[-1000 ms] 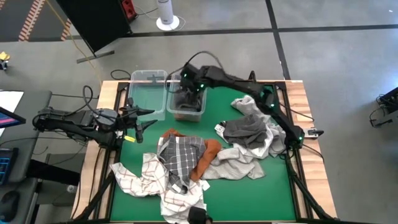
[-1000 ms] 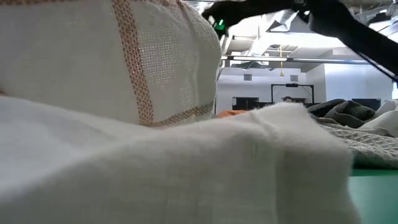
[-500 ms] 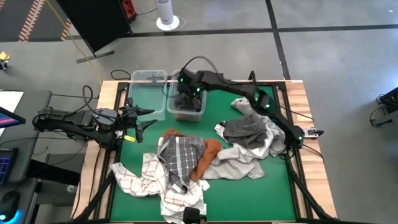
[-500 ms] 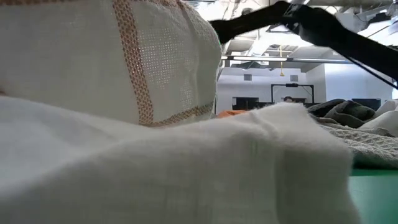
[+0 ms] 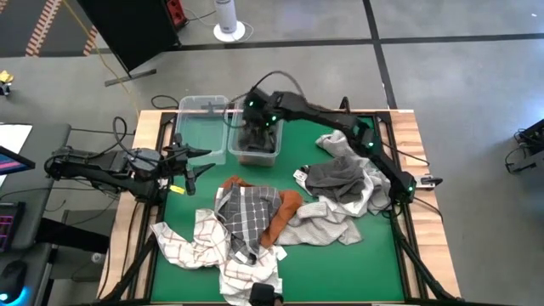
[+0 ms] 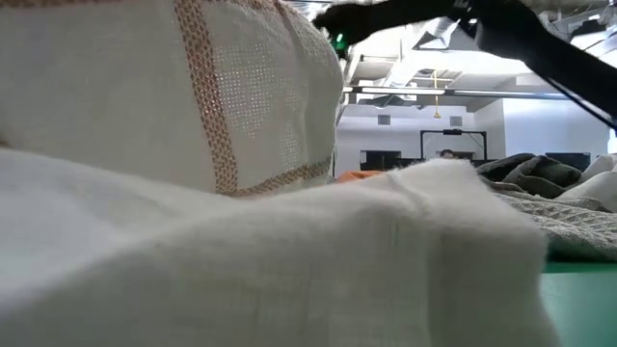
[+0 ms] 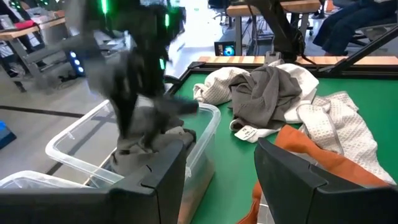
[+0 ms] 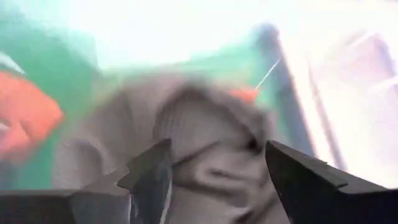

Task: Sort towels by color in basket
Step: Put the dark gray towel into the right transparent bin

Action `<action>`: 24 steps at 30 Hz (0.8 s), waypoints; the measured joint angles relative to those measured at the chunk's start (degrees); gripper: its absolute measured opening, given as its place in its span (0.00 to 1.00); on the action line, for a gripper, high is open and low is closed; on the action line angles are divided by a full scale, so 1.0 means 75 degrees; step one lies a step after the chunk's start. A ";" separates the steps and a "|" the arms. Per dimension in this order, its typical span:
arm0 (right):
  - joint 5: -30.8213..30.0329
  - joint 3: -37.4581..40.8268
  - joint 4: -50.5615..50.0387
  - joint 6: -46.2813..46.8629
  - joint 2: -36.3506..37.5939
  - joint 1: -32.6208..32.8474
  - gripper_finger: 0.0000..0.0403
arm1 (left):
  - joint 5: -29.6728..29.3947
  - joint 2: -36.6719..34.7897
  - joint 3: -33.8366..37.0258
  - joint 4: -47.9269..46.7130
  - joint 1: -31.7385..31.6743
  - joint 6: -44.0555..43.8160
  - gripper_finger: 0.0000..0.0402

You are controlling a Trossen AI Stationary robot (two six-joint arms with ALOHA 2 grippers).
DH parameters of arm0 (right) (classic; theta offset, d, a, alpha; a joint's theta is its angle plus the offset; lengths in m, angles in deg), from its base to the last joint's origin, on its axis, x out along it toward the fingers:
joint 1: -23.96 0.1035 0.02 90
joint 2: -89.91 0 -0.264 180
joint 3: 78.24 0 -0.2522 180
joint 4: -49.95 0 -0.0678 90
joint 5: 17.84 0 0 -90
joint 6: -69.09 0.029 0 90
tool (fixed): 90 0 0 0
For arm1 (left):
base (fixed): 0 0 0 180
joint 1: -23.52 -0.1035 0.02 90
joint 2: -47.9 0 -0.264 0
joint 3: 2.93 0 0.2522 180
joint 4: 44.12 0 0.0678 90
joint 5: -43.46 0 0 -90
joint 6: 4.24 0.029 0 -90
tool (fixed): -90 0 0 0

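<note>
Towel colours on green counter (image 5: 297, 161)
Dk grey towel (image 5: 255, 140) in clear bin (image 5: 274, 154); rust-orange towel (image 5: 285, 212); grey w/ white grid towel (image 5: 246, 211); red-check white towel (image 5: 191, 242).

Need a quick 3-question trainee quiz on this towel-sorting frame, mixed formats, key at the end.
1. True or false: the right hand is open above the bin holding a dark grey towel.
2. Multiple choice: the clear bin next to it looks A) packed with towels B) empty C) tipped over.
3. Fill in: the left hand waits near the table's ___ edge in the high view, away from the grey grid towel.

Key: 1 true; 2 B; 3 left.
</note>
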 joint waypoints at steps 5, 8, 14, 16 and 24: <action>-0.0044 -0.0003 0.0204 0.0257 0.0481 -0.0047 0.71 | 0.0000 -0.0003 0.0001 0.0009 0.0003 -0.0017 0.45; 0.0193 -0.0006 0.0166 0.0366 0.0276 -0.0059 0.71 | 0.0003 -0.0002 0.0001 0.0011 0.0001 -0.0029 0.45; 0.0550 0.0015 0.0016 0.0392 -0.0922 -0.0006 0.71 | 0.0005 -0.0003 0.0001 0.0008 0.0000 -0.0072 0.45; 0.0551 0.0015 -0.0076 0.0336 -0.1209 0.0012 0.71 | 0.0006 -0.0001 0.0001 -0.0009 0.0003 -0.0073 0.45; 0.0527 0.0007 -0.0201 0.0161 -0.0784 -0.0072 0.71 | -0.0020 -0.0003 0.0001 -0.0051 -0.0006 -0.0001 0.45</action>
